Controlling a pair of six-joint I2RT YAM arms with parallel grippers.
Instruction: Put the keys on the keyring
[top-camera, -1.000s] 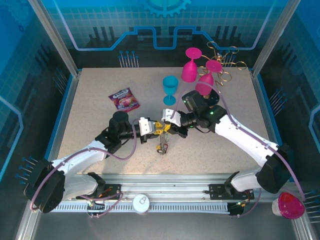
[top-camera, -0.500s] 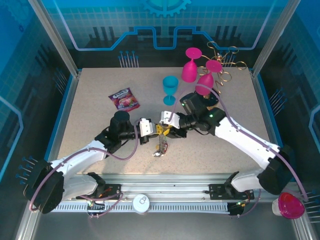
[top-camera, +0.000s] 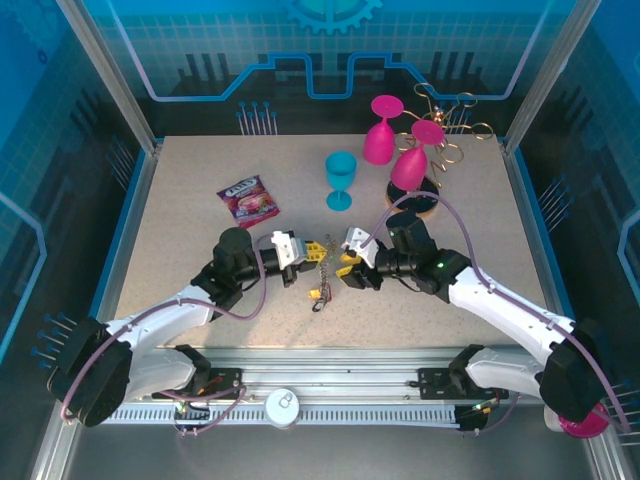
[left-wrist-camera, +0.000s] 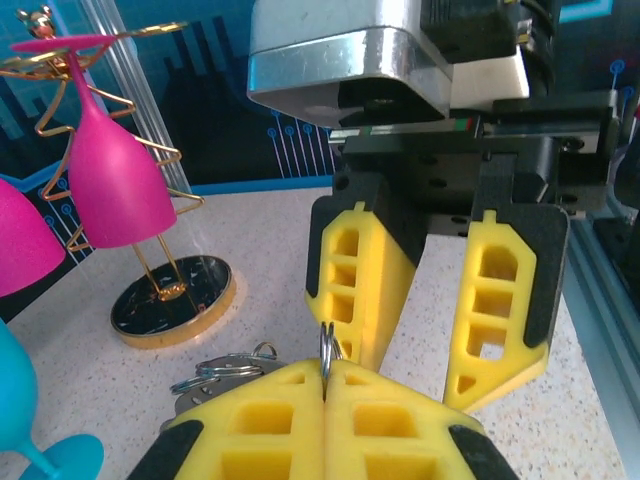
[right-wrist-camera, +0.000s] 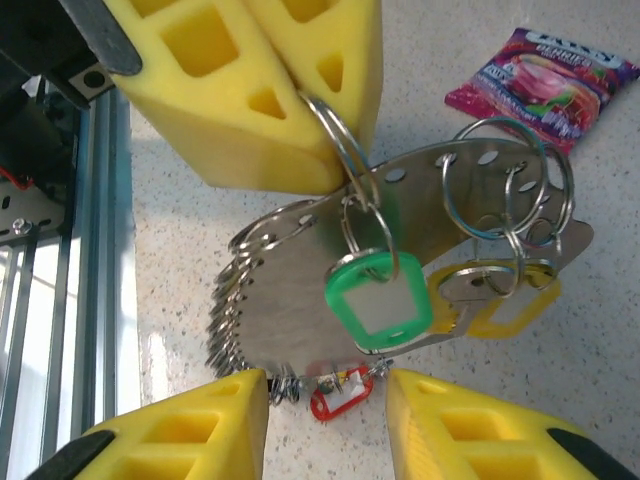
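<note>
Speckled tabletop (top-camera: 180, 200) inside a blue-panelled enclosure carries a snack packet (top-camera: 249, 198), a blue goblet (top-camera: 340, 178) and, at the far edge, pink glasses (top-camera: 380, 140) on a gold wire rack (top-camera: 458, 128). Near the middle the two arms meet tip to tip.

The keyring (right-wrist-camera: 335, 135) is pinched edge-on between the fully closed pads of the left end effector (top-camera: 310, 252) and is held up off the tabletop. From it the keys (right-wrist-camera: 235, 310) hang in a fanned bunch against a curved metal plate with holes, together with a green tag (right-wrist-camera: 378, 298), a yellow tag (right-wrist-camera: 500, 305) and a small red tag (right-wrist-camera: 335, 400) at the bottom. Whether the lowest tag touches the surface cannot be told. The right end effector (top-camera: 343, 268) is partly open. Its fingers (right-wrist-camera: 190, 435) are set on either side below the bunch, and no contact with it can be seen.

The step in hand is judged to be a grasp on the hanging bunch by the right end effector, so that a key can be worked along the ring. The left pinch is best kept firm and unmoved, since only a thin arc of wire is gripped and it could be twisted out. The right fingers should be brought up squarely around one key or tag, not the whole fan. They should be closed slowly, because the bunch is free to swing. Whether the split in the ring is open cannot be told.
</note>
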